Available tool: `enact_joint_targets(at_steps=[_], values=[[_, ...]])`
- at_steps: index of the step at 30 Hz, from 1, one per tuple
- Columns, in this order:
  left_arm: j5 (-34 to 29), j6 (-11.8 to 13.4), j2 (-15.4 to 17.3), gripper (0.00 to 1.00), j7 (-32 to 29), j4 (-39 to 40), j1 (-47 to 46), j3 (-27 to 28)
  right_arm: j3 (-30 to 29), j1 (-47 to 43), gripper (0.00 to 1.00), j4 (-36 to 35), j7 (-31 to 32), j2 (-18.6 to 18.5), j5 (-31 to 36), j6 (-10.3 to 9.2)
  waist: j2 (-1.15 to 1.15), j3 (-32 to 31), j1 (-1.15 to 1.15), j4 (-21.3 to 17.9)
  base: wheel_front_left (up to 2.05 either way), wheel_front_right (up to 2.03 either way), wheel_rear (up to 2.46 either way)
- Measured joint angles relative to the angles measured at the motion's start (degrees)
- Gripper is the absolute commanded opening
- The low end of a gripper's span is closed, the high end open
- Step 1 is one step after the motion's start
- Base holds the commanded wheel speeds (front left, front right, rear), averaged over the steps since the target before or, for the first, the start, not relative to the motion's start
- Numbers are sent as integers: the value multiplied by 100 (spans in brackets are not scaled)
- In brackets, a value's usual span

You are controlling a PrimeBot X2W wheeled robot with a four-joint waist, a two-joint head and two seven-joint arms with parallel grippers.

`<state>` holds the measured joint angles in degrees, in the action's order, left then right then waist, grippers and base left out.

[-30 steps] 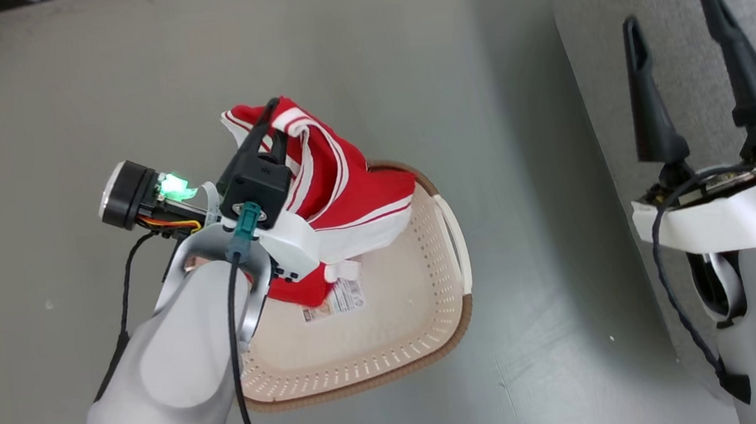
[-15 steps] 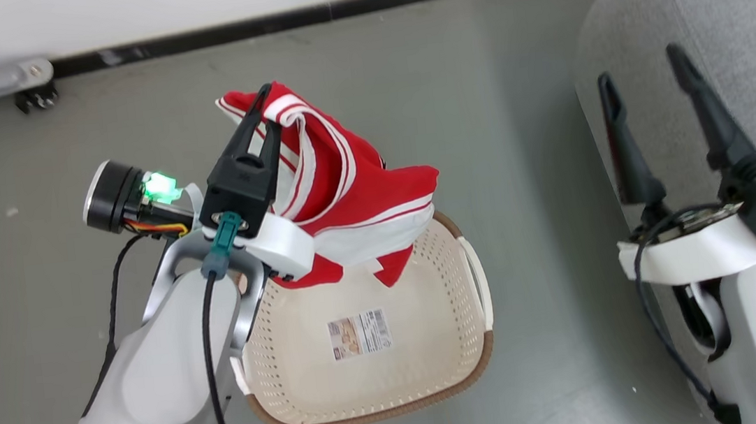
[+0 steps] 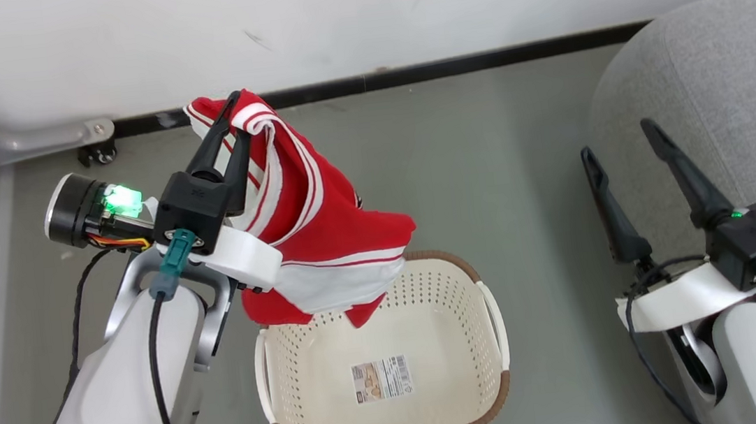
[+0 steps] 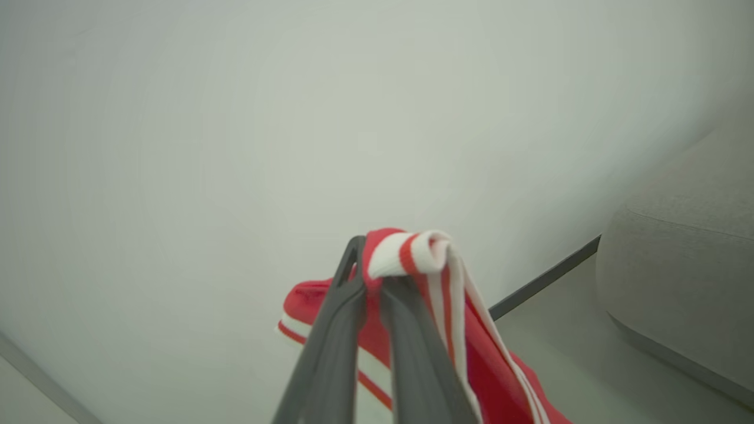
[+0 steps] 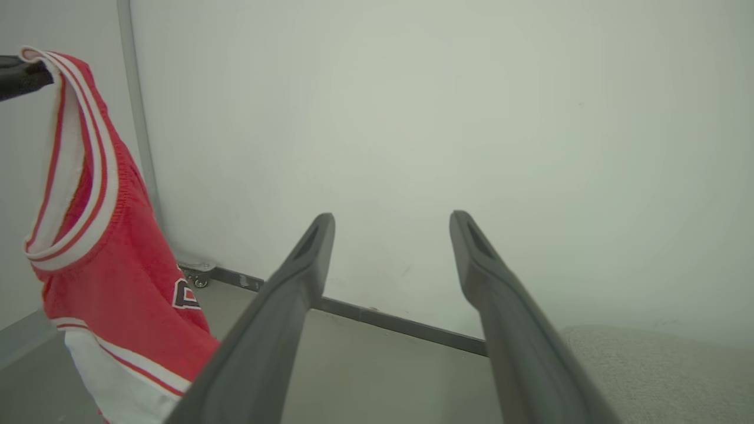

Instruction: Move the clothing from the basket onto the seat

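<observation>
Clothing (image 3: 313, 226), red with white stripes, hangs from the left gripper (image 3: 240, 114), which is clenched on the striped trim at the top of the garment. The cloth hangs in the air over the far side of the basket (image 3: 490, 312), with its lowest corner above the opening. The basket stands on the grey floor (image 3: 485, 158), and a paper label (image 3: 381, 379) lies on its bottom. The right gripper (image 3: 616, 138) is released, its two dark fingers spread wide with nothing between them. It is held just before the light-grey seat (image 3: 721, 63) at the right side. The seat is well apart from the clothing. In the right wrist view a part of a black-and-white print shows on the red cloth.
</observation>
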<state>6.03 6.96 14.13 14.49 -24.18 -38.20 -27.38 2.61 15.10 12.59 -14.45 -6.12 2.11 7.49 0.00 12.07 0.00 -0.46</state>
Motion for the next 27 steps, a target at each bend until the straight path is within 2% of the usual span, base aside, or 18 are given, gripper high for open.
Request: enact_joint_targets(at_steps=[7,16,23,27], values=[[56,-241,147,0,0,154,90,-75,214,-279,100,280,25,-174,-1,0,0,-365,0,76,0,0,0],[77,-404,201,0,-2,464,89,-152,603,-579,100,534,144,-453,-9,0,0,-744,0,140,0,0,0],[80,-580,216,0,-45,730,48,-212,1257,-607,100,635,300,-719,-77,0,0,-1013,0,172,0,0,0],[81,-656,210,0,-100,871,-4,-283,1846,-602,100,656,412,-899,-145,0,0,-1137,0,178,0,0,0]])
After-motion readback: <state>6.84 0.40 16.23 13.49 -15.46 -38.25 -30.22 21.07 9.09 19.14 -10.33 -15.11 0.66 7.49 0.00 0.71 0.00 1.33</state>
